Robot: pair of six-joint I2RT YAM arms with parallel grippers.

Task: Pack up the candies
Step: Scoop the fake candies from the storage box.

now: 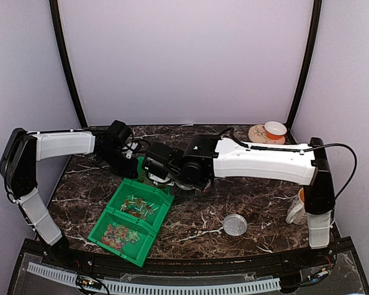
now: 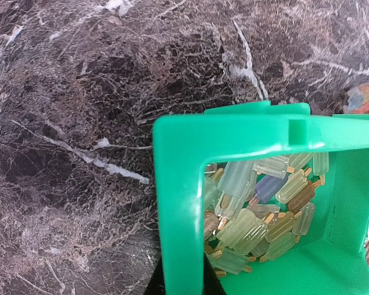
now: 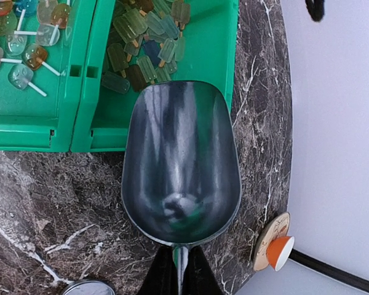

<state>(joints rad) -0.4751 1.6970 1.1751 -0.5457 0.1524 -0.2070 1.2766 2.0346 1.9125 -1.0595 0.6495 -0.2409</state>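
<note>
Right pincer: closed on handle of metal scoop. Bowl empty, mouth over rim of far bin, seemingly poised to dig.
Candies: loose in green bins, from counter near-left edge toward centre.
Left pincer: nipped onto far bin's wall, likely steadying it.

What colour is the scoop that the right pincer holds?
The scoop is shiny silver-grey, with green reflections; clearest in the right wrist view.
</note>
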